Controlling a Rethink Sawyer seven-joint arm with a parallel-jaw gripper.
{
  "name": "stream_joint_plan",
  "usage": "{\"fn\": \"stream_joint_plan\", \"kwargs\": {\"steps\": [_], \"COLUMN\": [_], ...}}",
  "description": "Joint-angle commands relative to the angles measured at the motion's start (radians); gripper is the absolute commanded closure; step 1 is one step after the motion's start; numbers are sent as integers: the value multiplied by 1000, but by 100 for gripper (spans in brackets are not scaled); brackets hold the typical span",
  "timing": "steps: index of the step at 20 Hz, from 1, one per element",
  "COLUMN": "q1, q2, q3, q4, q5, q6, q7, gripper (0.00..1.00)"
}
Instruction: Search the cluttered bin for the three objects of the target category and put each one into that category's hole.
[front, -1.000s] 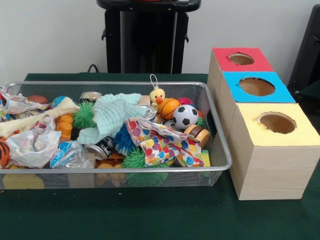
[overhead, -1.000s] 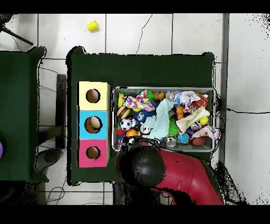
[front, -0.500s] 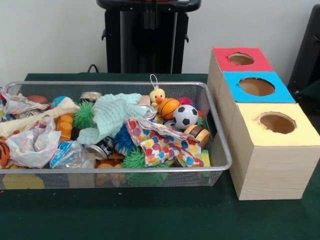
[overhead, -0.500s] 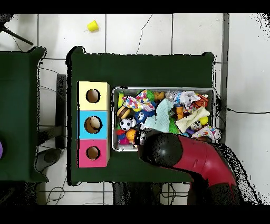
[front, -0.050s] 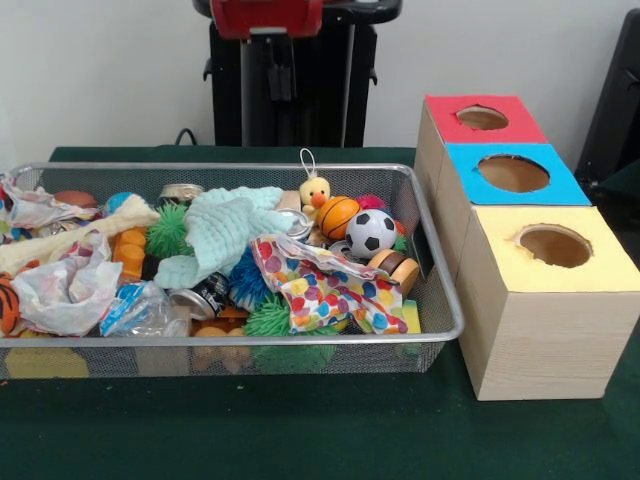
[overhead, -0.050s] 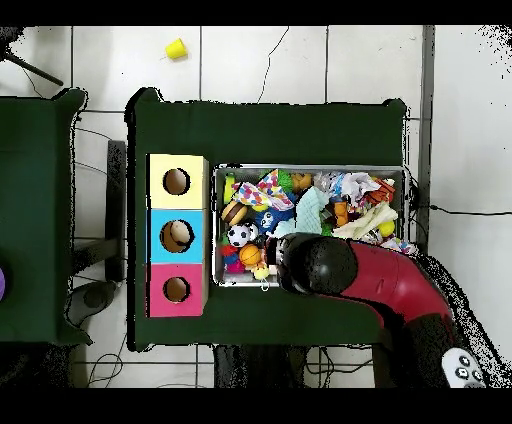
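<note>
A wire bin (front, -0.050s: 440, 290) is sitting on the green table (front, -0.050s: 330, 435), packed with toys, cloth and wrappers. Just beside it a row of three boxes is standing: the red box (front, -0.050s: 455, 125), the blue box (front, -0.050s: 560, 185) and the yellow box (front, -0.050s: 600, 265), each with a round hole on top. From above, something pale is showing inside the blue box's hole, while the other two holes are looking dark.

Near the bin's box-side end a soccer ball (front, -0.050s: 371, 232) is lying, with an orange basketball (front, -0.050s: 338, 217) touching it and a yellow duck (front, -0.050s: 315, 192) just behind that. A spotted cloth (front, -0.050s: 325, 285) is draped in front of the soccer ball, a mint cloth (front, -0.050s: 225, 230) is spread toward the bin's middle, and a can (front, -0.050s: 200, 297) is lying beside it.

The arm (overhead, -0.050s: 370, 280) is reaching over the bin's robot-side edge, covering part of the clutter. In the front view a red part is showing at the top edge, with the black gripper fingers below it. I cannot tell whether the gripper is spread or pressed together.
</note>
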Motion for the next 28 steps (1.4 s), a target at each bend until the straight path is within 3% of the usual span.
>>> {"fn": "stream_joint_plan", "kwargs": {"steps": [1, 7, 11, 28], "q1": [-66, -114, -130, -164], "q2": [160, 261, 288, 243], "q3": [157, 220, 252, 333], "q4": [-144, -240, -260, -214], "q5": [-110, -182, -219, -298], "q6": [-37, -32, -25, 11], "q7": [-255, -275, -266, -196], "gripper": [100, 100, 100, 100]}}
